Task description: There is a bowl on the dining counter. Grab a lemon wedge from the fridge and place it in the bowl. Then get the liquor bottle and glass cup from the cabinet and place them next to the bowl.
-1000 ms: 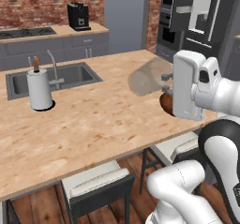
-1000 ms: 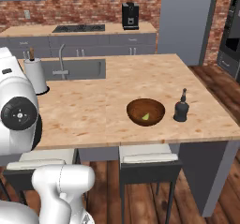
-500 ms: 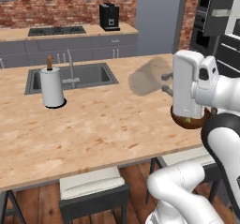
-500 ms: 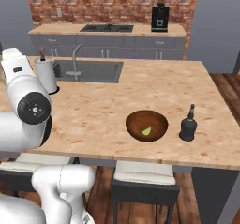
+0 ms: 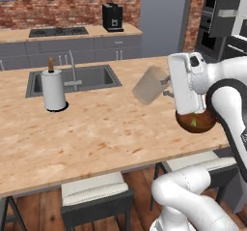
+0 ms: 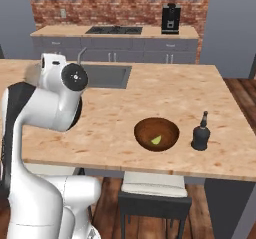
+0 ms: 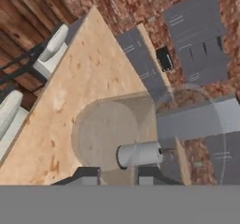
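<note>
Red brick wall [image 6: 125,5], grey base cabinets [image 5: 62,52], wood floor [image 6: 215,203].

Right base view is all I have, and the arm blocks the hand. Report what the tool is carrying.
Observer: In the left base view the tool is closed on the glass cup, which is tilted in the air above the dining counter.
Operator: Say what stands near the sink behind my arm.
Observer: A paper towel roll stands upright on the counter, just in front of the sink's corner, well apart from the cup.
</note>
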You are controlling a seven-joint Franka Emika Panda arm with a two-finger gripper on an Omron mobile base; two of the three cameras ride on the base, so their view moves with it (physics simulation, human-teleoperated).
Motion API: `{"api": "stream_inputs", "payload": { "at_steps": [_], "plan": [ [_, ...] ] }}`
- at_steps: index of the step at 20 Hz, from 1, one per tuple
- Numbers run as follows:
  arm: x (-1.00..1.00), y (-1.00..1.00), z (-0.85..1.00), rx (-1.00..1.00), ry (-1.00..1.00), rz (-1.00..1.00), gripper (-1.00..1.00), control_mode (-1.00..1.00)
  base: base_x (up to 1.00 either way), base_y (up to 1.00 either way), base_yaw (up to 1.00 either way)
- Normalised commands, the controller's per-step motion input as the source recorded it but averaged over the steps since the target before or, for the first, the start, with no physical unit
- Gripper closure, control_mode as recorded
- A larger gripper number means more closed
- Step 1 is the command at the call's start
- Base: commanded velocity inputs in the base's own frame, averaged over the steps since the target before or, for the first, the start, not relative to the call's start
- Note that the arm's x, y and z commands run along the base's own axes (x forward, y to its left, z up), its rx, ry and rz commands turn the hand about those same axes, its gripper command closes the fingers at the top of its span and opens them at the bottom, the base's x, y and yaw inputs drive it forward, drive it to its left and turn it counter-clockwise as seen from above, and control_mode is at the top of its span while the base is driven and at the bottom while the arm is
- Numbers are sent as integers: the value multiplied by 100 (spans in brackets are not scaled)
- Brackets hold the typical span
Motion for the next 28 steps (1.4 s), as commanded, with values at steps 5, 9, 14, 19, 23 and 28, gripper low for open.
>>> {"api": "stream_inputs", "payload": {
  "at_steps": [5,9,14,19,23,28],
  "plan": [
    [35,-4,-65,-5,52,0,100,-100,0,0,0],
    [13,0,-81,-10,37,-2,100,-100,0,0,0],
    [18,0,-61,-9,16,0,100,-100,0,0,0],
    [29,-15,-51,-10,2,0,100,-100,0,0,0],
    [29,-29,-48,-13,-4,0,100,-100,0,0,0],
    [21,-33,-44,-14,-1,0,100,-100,0,0,0]
  ]
}}
